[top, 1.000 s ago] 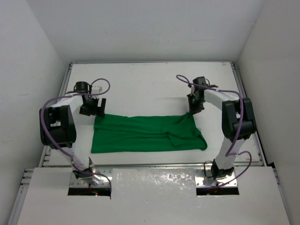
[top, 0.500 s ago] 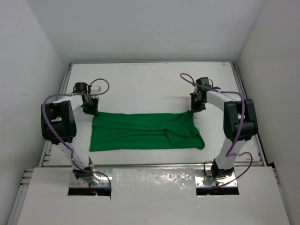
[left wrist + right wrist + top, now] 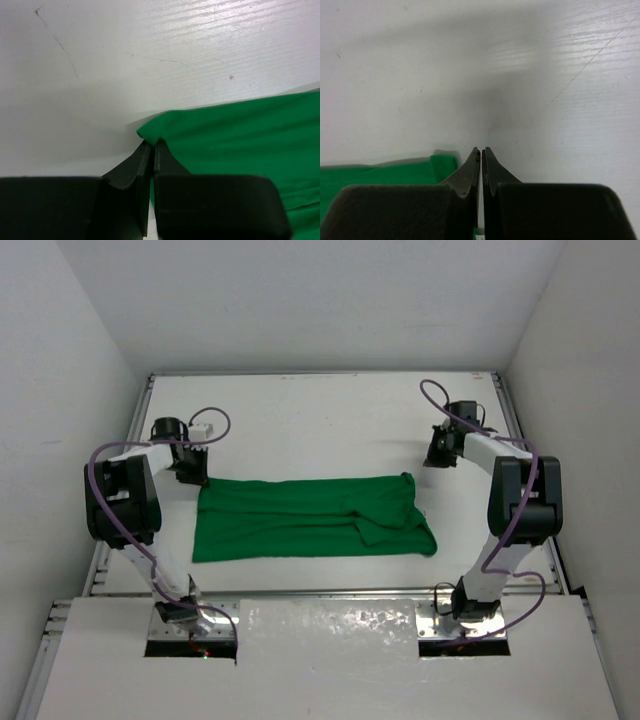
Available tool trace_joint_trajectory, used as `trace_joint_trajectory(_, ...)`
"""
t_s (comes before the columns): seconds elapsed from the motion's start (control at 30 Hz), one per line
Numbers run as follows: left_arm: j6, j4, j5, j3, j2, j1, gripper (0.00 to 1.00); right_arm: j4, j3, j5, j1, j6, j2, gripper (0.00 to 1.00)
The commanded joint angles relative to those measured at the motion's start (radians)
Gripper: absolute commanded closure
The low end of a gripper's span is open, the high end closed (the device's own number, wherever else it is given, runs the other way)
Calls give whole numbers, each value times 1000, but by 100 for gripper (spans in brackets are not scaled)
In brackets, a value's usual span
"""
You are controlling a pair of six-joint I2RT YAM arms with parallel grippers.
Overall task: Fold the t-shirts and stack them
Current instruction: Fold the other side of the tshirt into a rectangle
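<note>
At the far-left corner of the bright green soft cloth t-shirt [image 3: 300, 520]: left fingers [image 3: 134, 172] clenched on it | right fingers [image 3: 465, 176] pressed together, empty, near its far-right corner | t-shirt lies flat as a long band across the white tabletop [image 3: 320, 420].

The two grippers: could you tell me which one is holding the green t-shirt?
The left gripper: its shut tips pinch a corner of the t-shirt. The right gripper is shut on nothing, with the shirt off to its side.
</note>
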Motion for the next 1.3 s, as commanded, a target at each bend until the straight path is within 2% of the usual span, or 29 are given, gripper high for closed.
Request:
trace_joint_trajectory(0.0,44,-36,32,-38,17,15,100,46,20,-80,-5,1,4,97)
trace_joint_trajectory(0.1,52,-39,47,-43,-7,15,100,52,-14,-100,-5,-47,-45,91)
trace_joint_trajectory(0.13,53,-41,44,-40,-9,15,90,47,-23,-103,-5,-56,-85,86)
trace_joint_trajectory(0.2,57,-53,37,-26,-13,15,80,43,-64,-104,-4,-86,-134,79)
trace_joint_trajectory(0.23,57,-59,36,-17,-16,16,68,40,-78,-104,-5,-97,-186,68)
trace_joint_trajectory(0.27,55,-61,35,-6,-30,16,60,37,-110,-103,-5,-105,-212,64)
trace_joint_trajectory(0.33,47,-59,33,38,-48,15,51,12,-130,-89,-5,-114,-271,54)
trace_joint_trajectory(0.47,-18,-12,38,170,-119,15,43,5,-137,-133,-5,-96,-254,52)
trace_joint_trajectory(0.57,-61,23,55,236,-170,12,42,-23,-76,-164,-4,-82,-179,58)
trace_joint_trajectory(0.63,-57,-2,95,268,-185,-16,44,-16,-74,-155,2,-76,-174,63)
trace_joint_trajectory(0.67,-30,-60,140,296,-193,-36,46,-16,-80,-143,8,-77,-179,65)
trace_joint_trajectory(0.77,61,-226,225,321,-185,-190,50,-46,-100,-123,22,-96,-211,70)
trace_joint_trajectory(0.8,76,-254,252,316,-185,-305,51,-57,-114,-127,22,-99,-255,70)
trace_joint_trajectory(0.93,89,-292,365,278,-179,-545,52,-46,-265,-150,22,-107,-436,70)
trace_joint_trajectory(0.97,66,-277,395,270,-161,-617,52,-29,-294,-167,54,-99,-467,70)
trace_joint_trajectory(1.07,25,-244,415,293,-83,-715,46,-23,-379,-215,108,-94,-533,66)
trace_joint_trajectory(1.27,-140,-136,408,416,112,-794,42,32,-451,-227,176,-36,-516,63)
